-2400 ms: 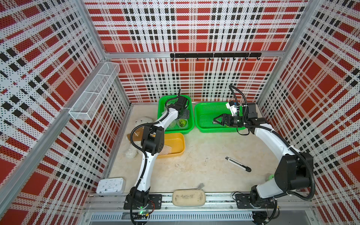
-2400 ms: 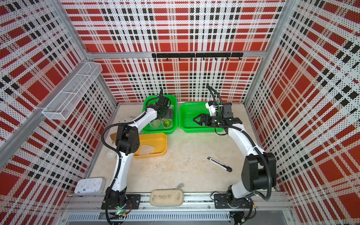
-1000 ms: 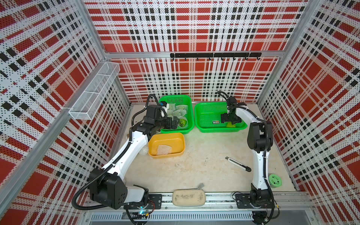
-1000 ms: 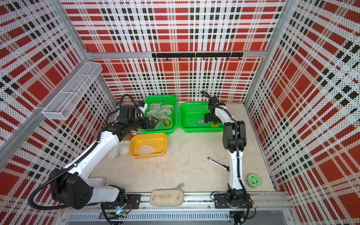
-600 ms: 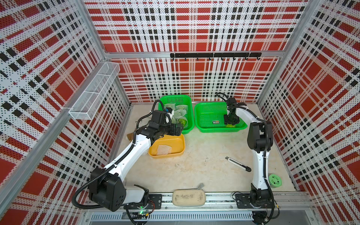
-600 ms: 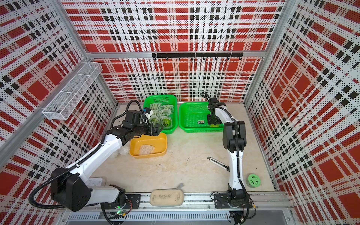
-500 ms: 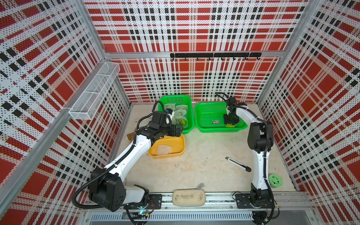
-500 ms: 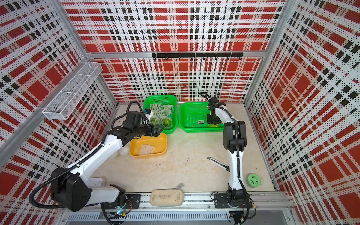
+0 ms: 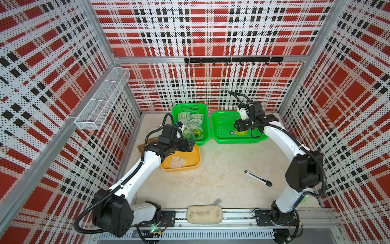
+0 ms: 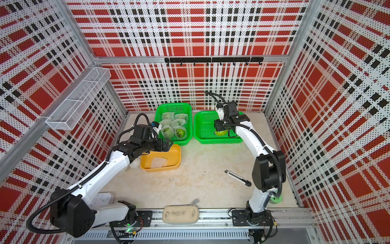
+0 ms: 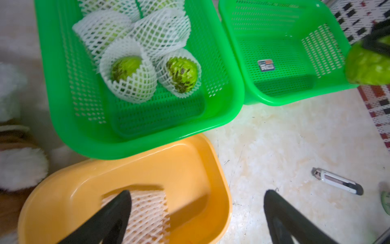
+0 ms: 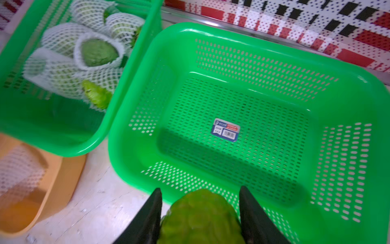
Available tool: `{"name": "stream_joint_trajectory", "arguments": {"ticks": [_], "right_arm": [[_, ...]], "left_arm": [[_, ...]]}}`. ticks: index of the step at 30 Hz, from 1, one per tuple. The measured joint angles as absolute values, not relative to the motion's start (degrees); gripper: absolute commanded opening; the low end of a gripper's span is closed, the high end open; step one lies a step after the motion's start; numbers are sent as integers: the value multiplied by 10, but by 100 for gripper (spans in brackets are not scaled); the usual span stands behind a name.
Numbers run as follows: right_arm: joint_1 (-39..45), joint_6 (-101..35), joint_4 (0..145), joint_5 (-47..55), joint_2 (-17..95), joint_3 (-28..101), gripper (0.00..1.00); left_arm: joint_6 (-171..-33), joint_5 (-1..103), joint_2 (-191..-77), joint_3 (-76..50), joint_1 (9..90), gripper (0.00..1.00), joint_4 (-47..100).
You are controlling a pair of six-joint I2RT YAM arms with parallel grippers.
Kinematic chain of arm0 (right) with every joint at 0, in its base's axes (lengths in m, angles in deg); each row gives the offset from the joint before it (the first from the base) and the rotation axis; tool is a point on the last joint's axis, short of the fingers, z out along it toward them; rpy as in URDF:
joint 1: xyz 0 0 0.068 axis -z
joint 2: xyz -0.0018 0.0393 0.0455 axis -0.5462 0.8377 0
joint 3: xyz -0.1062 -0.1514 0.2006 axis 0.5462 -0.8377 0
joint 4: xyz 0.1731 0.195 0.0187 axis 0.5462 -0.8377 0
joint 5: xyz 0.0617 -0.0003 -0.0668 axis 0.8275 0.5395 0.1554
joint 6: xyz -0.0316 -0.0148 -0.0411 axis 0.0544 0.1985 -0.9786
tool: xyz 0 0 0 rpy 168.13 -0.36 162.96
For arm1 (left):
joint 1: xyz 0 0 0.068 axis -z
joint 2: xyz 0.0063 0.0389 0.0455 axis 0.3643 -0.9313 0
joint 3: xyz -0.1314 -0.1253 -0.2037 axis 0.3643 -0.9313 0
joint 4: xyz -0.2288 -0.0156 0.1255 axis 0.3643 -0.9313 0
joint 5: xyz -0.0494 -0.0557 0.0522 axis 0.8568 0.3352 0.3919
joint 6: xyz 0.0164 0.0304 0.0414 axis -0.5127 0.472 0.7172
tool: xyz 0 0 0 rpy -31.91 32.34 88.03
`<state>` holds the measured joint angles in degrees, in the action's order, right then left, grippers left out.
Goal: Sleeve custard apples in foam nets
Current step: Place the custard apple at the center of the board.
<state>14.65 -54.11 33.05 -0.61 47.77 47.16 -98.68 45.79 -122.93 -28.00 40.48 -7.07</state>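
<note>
Looking down in both top views, the right gripper [image 9: 241,129] is clamped on a bare custard apple [image 9: 242,133] over the near side of the right green basket [image 9: 261,138]. The left gripper [image 9: 188,145] hangs over the far end of the yellow tray [image 9: 197,161] with its jaws spread wide, gripping nothing. A flat foam net [image 9: 177,162] lies in that tray. Just behind the tray, the left green basket [image 9: 207,128] holds a cluster of sleeved custard apples [image 9: 190,121]. A utility knife [image 9: 257,177] lies on the table, well apart from both baskets. From the left wrist, the left gripper [image 11: 197,194] shows its fingers far apart, one above the foam net [image 11: 152,213] and the other above bare table beside the tray. The sleeved custard apples [image 11: 130,71] sit bunched at one end of their basket, two with green tops showing through the open net ends. From the right wrist, the right gripper [image 12: 200,190] has a finger pressed against each side of the custard apple [image 12: 200,217], held above the near wall of the right green basket [image 12: 126,131], whose floor carries a small label [image 12: 225,130].
</note>
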Motion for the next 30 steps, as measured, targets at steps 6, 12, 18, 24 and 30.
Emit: {"name": "stream_joint_trajectory", "arguments": {"ticks": [6,12,18,24,30], "right_arm": [[50,-544,367,1,384,304,50],[-18,-525,419,-2,346,176,53],[-41,-498,469,-5,356,105,57],[-44,-486,491,-7,380,89,77],[-44,-489,489,-6,375,89,88]], "left_arm": [[-1008,426,-1227,-327,393,99,-81],[-1023,396,-1244,-346,393,92,-79],[-1025,349,-1307,-352,402,85,-68],[-1023,295,-1406,-349,435,78,-67],[-1023,249,-1468,-306,450,37,-64]]}}
